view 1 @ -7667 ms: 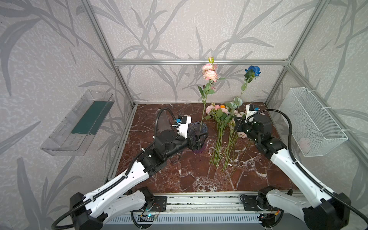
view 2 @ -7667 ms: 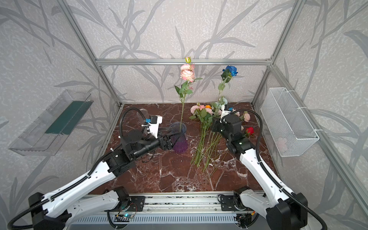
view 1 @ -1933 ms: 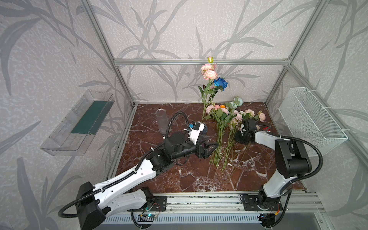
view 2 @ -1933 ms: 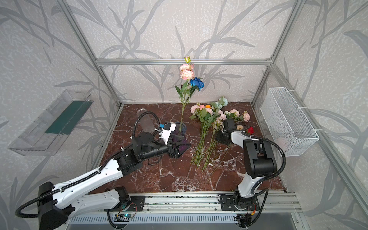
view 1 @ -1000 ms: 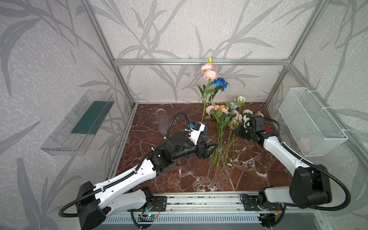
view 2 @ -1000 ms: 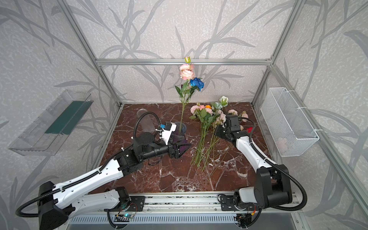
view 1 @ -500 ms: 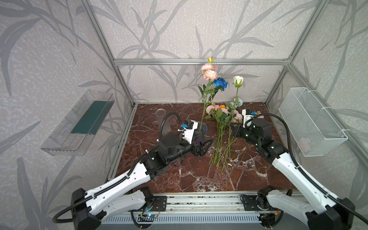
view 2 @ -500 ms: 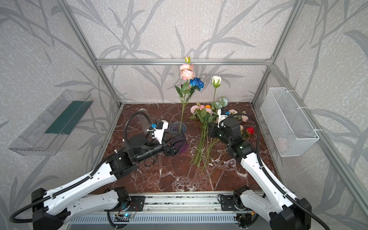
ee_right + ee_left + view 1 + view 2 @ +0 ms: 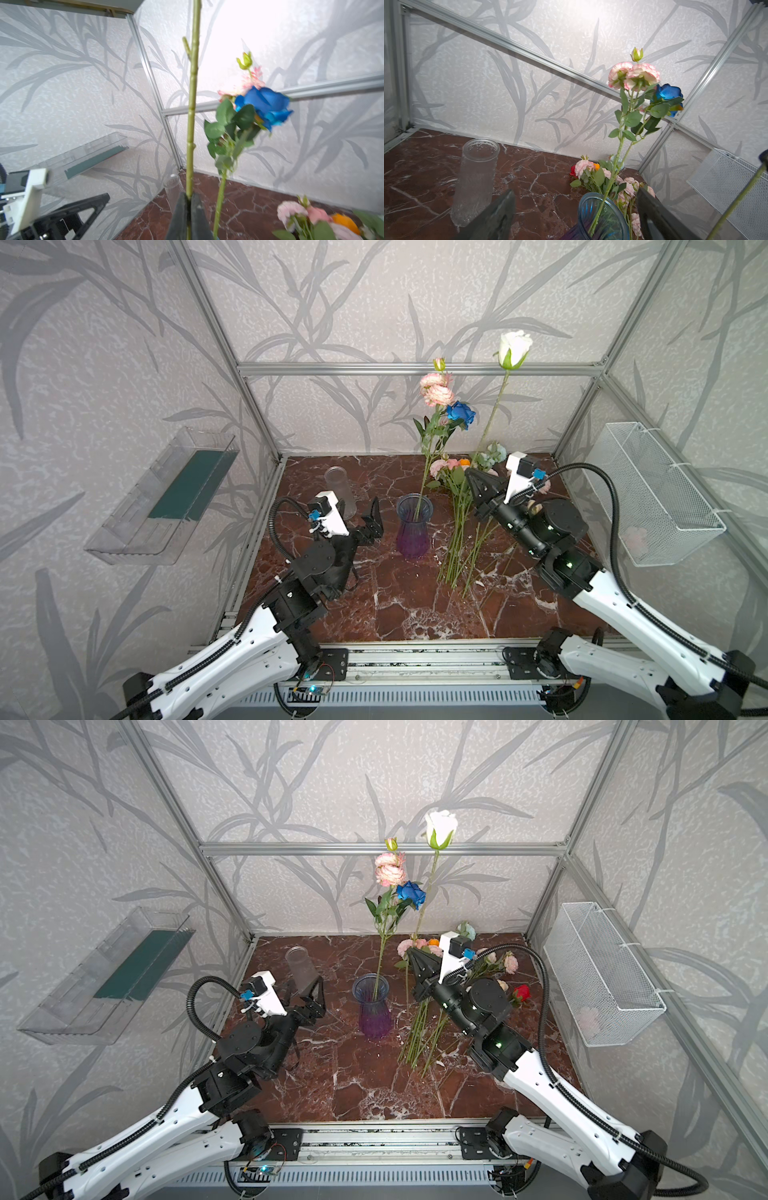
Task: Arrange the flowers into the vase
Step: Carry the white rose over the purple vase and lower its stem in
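Flowers [image 9: 449, 468] mostly lie in a loose bunch on the brown marble table [image 9: 395, 614], just right of the vase, heads toward the back wall. The right arm [image 9: 602, 597] comes in from the front right corner and angles up toward the middle. Its right gripper [image 9: 188, 197] is tipped upward over that bunch, jaws pinched tight on the bare green stem of a white rose [image 9: 514, 349] that stands tall and nearly upright. The left arm [image 9: 249, 639] reaches in from the front left. The left gripper [image 9: 574, 192] sits just left of the blue-purple vase [image 9: 412, 526], jaws spread wide, gripping nothing and not touching it. In the vase are a pink frilly stem [image 9: 436, 391] and a blue rose [image 9: 460, 414]. A clear glass jar [image 9: 340, 491] stands behind the left gripper.
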Robot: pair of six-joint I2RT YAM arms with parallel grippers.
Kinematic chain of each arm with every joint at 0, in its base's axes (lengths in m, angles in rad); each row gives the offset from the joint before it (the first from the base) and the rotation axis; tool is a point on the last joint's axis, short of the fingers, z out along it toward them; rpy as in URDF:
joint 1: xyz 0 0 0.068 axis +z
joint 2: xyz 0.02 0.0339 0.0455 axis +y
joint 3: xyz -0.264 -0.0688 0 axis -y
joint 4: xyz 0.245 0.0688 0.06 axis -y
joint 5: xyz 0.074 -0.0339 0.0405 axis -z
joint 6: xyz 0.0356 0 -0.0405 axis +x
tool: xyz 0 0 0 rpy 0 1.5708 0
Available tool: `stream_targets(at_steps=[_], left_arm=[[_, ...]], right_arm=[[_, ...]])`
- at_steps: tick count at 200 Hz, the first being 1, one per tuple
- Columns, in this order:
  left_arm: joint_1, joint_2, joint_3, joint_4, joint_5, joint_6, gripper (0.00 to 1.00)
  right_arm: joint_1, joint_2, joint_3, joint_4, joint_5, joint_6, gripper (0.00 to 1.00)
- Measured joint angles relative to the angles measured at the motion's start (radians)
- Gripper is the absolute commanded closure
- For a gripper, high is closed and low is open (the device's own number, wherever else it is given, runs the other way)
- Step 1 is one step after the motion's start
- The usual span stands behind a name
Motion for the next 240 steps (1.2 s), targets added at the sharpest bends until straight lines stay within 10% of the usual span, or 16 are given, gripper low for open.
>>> stream_targets(at_steps=[83, 240], left_arm=[[0.039, -0.021, -0.003, -0.001, -0.021, -0.037, 0.09], [0.065, 0.012, -0.003, -0.010, 0.033, -0.086, 0.09]], right_arm=[[0.074, 0.364, 0.204, 0.188, -0.011, -0.116, 1.00], [0.101, 0.383, -0.044, 0.196, 0.093, -0.098, 0.79]])
